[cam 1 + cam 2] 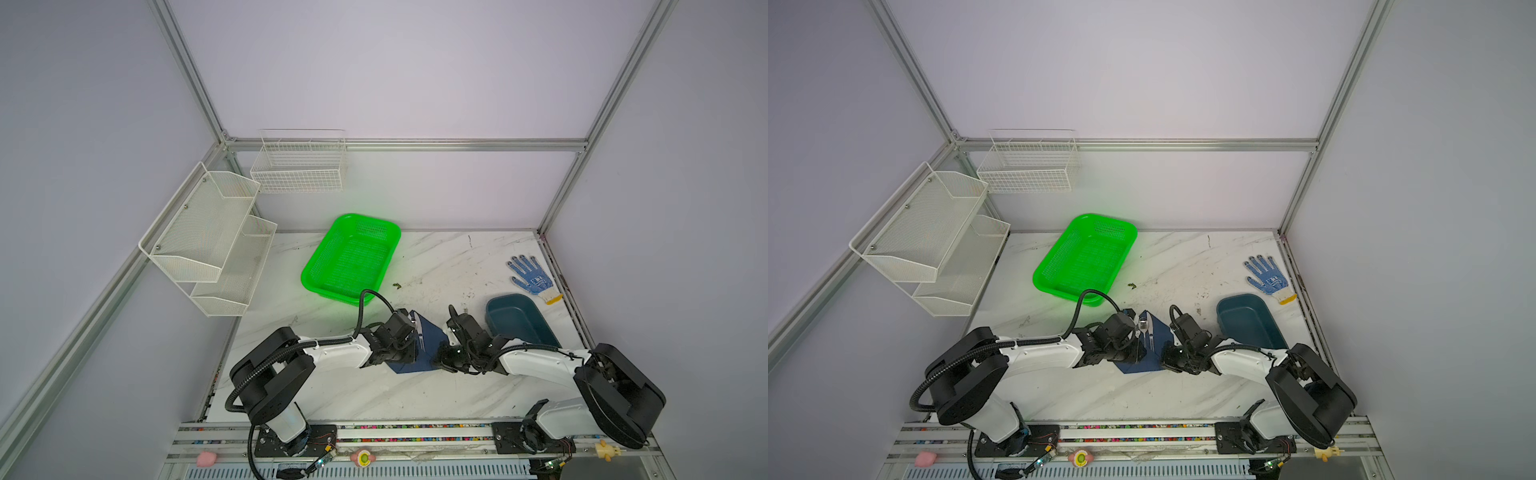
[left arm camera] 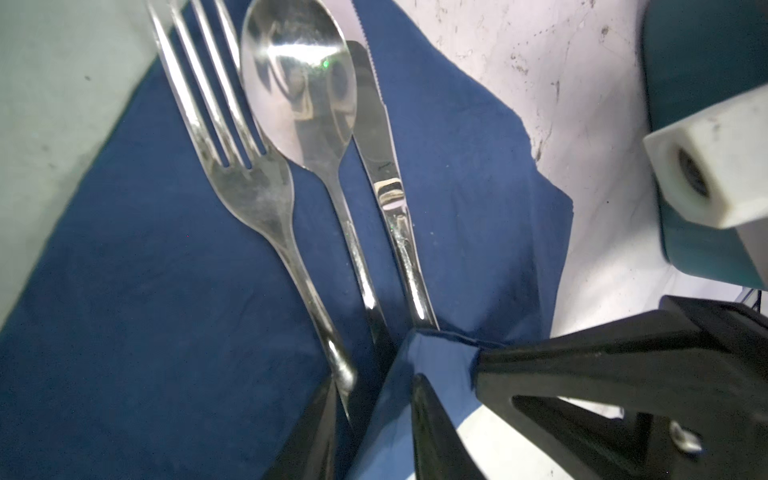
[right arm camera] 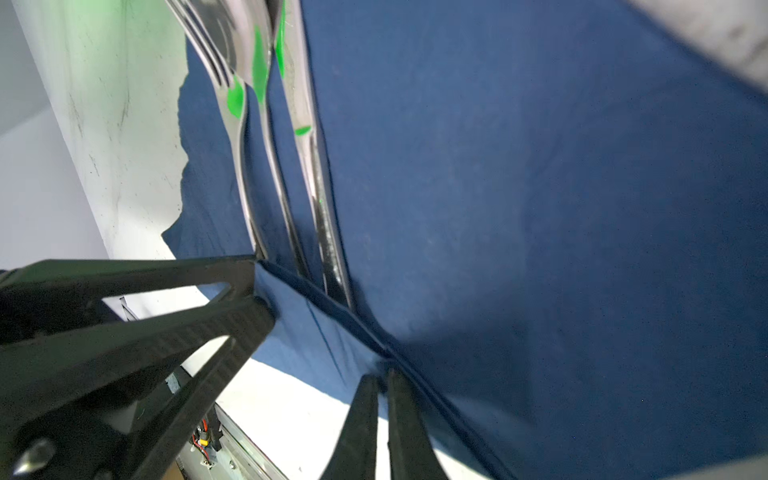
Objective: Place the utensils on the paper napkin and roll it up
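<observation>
Lying on the marble surface [image 1: 415, 395], one paper napkin [image 1: 431, 334] sits between both end effectors. It carries three utensils [image 1: 1144, 325] side by side: one fork [image 2: 249, 183], one spoon [image 2: 299, 91], one knife [image 2: 378, 137]. Napkin's near edge is folded up over the handle tips. Right end effector [image 3: 383, 376] is closed, pinching that raised fold. Left end effector [image 2: 376, 386] has a narrow gap, jaws straddling the fold at the fork handle's end.

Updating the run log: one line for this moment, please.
utensils: side by side on paper napkin | right gripper: shut on its folded edge | left gripper: around fold, grip unclear | roll: pending
</observation>
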